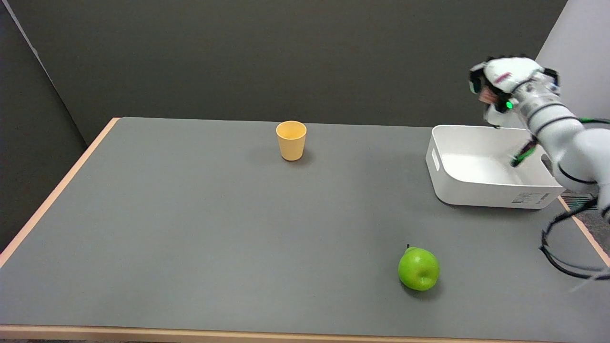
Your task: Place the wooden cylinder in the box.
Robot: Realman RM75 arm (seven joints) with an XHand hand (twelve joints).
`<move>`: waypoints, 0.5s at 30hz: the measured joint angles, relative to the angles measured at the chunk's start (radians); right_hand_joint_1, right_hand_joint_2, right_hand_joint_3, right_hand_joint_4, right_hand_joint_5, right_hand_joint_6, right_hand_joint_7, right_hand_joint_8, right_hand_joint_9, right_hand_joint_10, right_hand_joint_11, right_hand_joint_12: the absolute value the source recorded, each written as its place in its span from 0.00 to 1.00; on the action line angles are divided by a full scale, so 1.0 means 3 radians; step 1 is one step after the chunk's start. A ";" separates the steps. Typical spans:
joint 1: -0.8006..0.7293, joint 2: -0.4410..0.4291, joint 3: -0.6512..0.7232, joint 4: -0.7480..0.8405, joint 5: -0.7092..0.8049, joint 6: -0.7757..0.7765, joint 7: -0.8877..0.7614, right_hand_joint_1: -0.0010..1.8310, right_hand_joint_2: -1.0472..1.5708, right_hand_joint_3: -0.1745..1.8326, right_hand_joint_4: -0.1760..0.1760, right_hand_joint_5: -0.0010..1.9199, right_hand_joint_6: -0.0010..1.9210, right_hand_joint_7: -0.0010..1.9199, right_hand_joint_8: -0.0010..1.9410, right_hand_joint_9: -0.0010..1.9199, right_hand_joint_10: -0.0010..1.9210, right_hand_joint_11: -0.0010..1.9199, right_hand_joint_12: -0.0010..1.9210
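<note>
Containers: one white box [476,190] at the right edge of the grey tabletop [214,214], open side up, tilted slightly to the picture. Its visible floor is bare white; the arm crosses its far right corner and hides a small part of the interior. One yellow cup [291,140] stands upright toward the far side of the tabletop, well apart from the box; its inside is too shallowly seen to tell any contents.

Count: one box, one cup, one green apple [419,268], one wooden cylinder [486,95]. The apple rests on the tabletop near the near edge, stem up, well apart from both containers.

Right hand [505,83]: raised in the air above the far rim of the box, back of the hand toward the camera, fingers curled downward and closed around the wooden cylinder. Only a small pinkish-brown end of the cylinder shows, at the left side of the hand; the remainder is hidden by the fingers. The cylinder is clear of the box, above it, not inside it. The white forearm slopes down from the hand toward the picture's right edge, with black cable loops hanging beneath it.
</note>
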 measured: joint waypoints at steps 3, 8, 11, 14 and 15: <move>-0.0256 0.0000 0.0230 0.0058 0.0028 0.0058 -0.0020 0.87 0.56 0.83 0.79 0.35 0.91 0.55 0.81 0.52 1.00 0.44 1.00; -0.0613 -0.0048 0.0528 0.0153 0.0053 0.0129 -0.0045 0.87 0.56 0.83 0.79 0.35 0.91 0.55 0.81 0.52 1.00 0.45 1.00; -0.0819 -0.0114 0.0678 0.0218 0.0047 0.0154 -0.0057 0.87 0.57 0.83 0.77 0.34 0.91 0.55 0.81 0.52 1.00 0.45 1.00; -0.0951 -0.0181 0.0757 0.0255 0.0023 0.0154 -0.0066 0.86 0.58 0.80 0.77 0.32 0.90 0.54 0.80 0.50 1.00 0.41 1.00; -0.0993 -0.0208 0.0779 0.0264 0.0013 0.0149 -0.0069 0.86 0.59 0.78 0.78 0.31 0.90 0.53 0.80 0.49 1.00 0.38 1.00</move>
